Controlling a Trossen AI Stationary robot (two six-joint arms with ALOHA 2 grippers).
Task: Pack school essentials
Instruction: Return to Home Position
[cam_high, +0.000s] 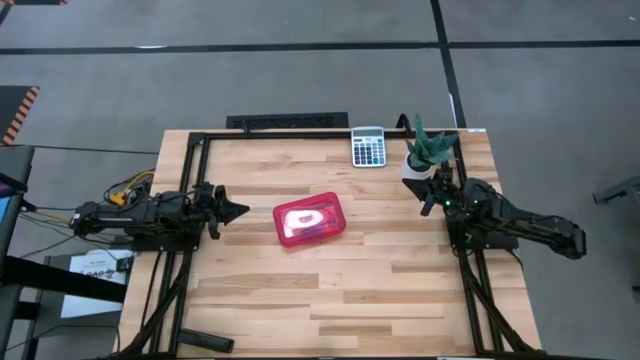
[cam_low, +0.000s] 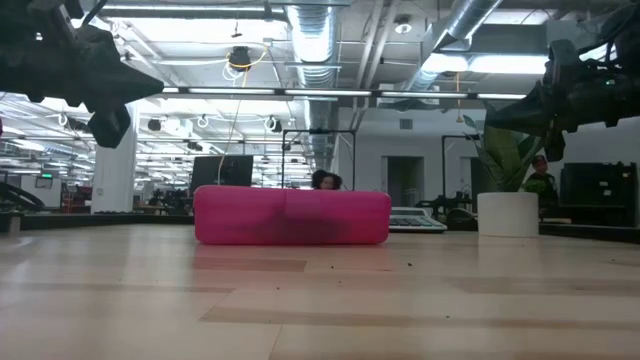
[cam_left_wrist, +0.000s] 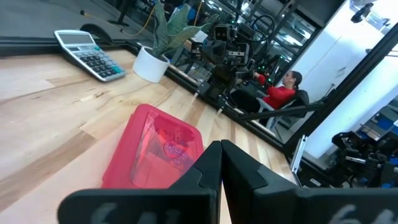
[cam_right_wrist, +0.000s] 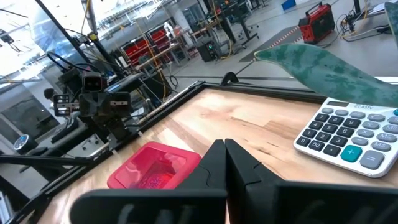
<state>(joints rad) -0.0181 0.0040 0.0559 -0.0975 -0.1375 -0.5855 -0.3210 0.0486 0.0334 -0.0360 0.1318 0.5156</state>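
- Left gripper (cam_high: 236, 210): at the left edge of the table (cam_high: 300, 300), pointing inward across it. The low view shows it held up off the wood (cam_low: 105, 95).
- Left jaws: together. In the left wrist view the two dark fingers (cam_left_wrist: 208, 168) meet along a thin seam with nothing between them.
- Red case (cam_high: 310, 220): flat on the table, straight ahead of the left jaws and apart from them, with bare wood in between. Lid down. It lies between the two sets of jaws, nearer the left pair.
- School essentials (cam_left_wrist: 173, 148): inside the shut red case. They show through the translucent lid only as vague shapes, so single items cannot be told apart.
- Low view: the case (cam_low: 291, 216) sits level on the table, below both sets of jaws, and neither gripper touches it.
- Calculator (cam_high: 368, 147): grey, at the far edge of the table. It is off to one side of the line from the left jaws to the case, and closer to the right jaws than to the left.
- Potted plant (cam_high: 420, 165): white pot, just beside the right jaws on their far side, with the calculator next to it.
- Right gripper (cam_high: 428, 205): at the right edge of the table, pointing inward, also raised off the wood in the low view (cam_low: 545, 105).
- Right jaws: together. In the right wrist view the fingers (cam_right_wrist: 239, 171) close on a thin seam and hold nothing. The case (cam_right_wrist: 155, 167) lies well ahead of them.
- Person in a red top (cam_left_wrist: 278, 93): seated beyond the table, behind the right arm as seen past the left jaws.
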